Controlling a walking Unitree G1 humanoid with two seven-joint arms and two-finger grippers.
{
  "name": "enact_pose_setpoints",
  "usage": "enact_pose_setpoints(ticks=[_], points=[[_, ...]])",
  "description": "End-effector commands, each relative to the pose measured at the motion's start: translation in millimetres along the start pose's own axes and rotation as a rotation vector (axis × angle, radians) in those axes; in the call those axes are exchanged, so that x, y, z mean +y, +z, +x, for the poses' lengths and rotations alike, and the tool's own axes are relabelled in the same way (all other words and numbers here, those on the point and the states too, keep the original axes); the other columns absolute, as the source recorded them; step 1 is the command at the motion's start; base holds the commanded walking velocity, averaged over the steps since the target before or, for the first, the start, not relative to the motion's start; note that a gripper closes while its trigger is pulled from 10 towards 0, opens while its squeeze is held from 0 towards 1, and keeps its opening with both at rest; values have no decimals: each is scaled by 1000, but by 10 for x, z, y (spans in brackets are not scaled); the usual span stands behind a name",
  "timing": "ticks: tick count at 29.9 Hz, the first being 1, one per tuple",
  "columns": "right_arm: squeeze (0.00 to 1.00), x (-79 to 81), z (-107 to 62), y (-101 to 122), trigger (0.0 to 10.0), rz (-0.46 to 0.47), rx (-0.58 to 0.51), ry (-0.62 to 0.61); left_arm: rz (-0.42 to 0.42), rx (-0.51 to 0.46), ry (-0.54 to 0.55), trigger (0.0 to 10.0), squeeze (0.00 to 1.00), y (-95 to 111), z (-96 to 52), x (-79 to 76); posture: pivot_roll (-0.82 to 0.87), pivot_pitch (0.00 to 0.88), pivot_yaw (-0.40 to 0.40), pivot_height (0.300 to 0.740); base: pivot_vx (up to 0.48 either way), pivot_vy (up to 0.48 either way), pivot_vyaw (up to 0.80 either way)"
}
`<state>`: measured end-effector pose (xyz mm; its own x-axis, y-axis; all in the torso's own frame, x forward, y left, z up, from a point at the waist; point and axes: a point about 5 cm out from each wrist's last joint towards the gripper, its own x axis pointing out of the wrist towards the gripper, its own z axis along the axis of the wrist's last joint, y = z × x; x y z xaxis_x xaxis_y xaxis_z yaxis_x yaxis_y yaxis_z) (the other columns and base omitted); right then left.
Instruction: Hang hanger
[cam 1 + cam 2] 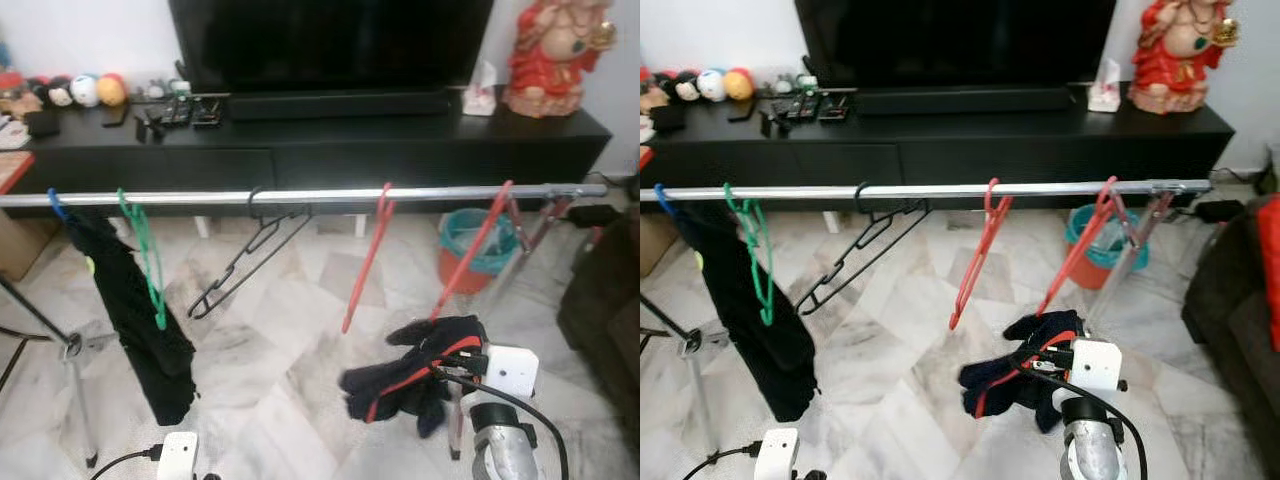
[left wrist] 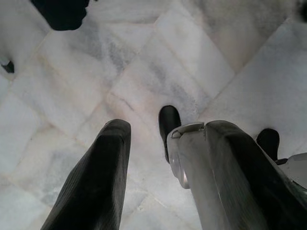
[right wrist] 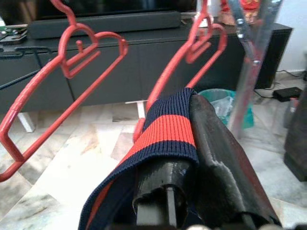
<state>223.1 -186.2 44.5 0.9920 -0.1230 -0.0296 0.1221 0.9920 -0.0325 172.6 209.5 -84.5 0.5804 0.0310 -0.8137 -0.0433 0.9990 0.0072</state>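
– Plastic, light and stiff: the red hanger (image 1: 474,249) hung on the rail (image 1: 300,196) at its right end. Where to grip?
– Near its hook. The left gripper (image 2: 158,177) hung spread over the floor; the right gripper (image 3: 201,158) was clamped on a soft knit garment (image 1: 415,380).
– And the teal bin (image 1: 470,240)?
– Contents unclear.

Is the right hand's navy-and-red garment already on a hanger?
No. The garment is bunched in the right hand, below the rightmost red hanger.
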Motion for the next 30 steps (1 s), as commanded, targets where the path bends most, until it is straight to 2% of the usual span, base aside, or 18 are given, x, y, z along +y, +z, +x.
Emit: enact_pose_setpoints(ticks=[1, 13, 25, 30], points=[[0, -11, 12, 7, 10000, 7, -1, -5, 9, 18, 5, 10000, 0, -46, -10, 17, -106, 0, 9, 740, 0, 0, 0], [0, -26, 31, -6, 10000, 25, 10, -15, 11, 13, 4, 10000, 0, -40, -9, 15, -107, 0, 8, 740, 0, 0, 0], [0, -18, 37, -11, 10000, 39, 14, -18, 15, 7, 7, 10000, 0, -15, -6, 26, -105, 0, 7, 740, 0, -412, 0], [0, -12, 42, -12, 10000, 44, 16, -15, 17, -18, 3, 10000, 0, 44, 4, 17, -100, 0, 4, 740, 0, -174, 0]])
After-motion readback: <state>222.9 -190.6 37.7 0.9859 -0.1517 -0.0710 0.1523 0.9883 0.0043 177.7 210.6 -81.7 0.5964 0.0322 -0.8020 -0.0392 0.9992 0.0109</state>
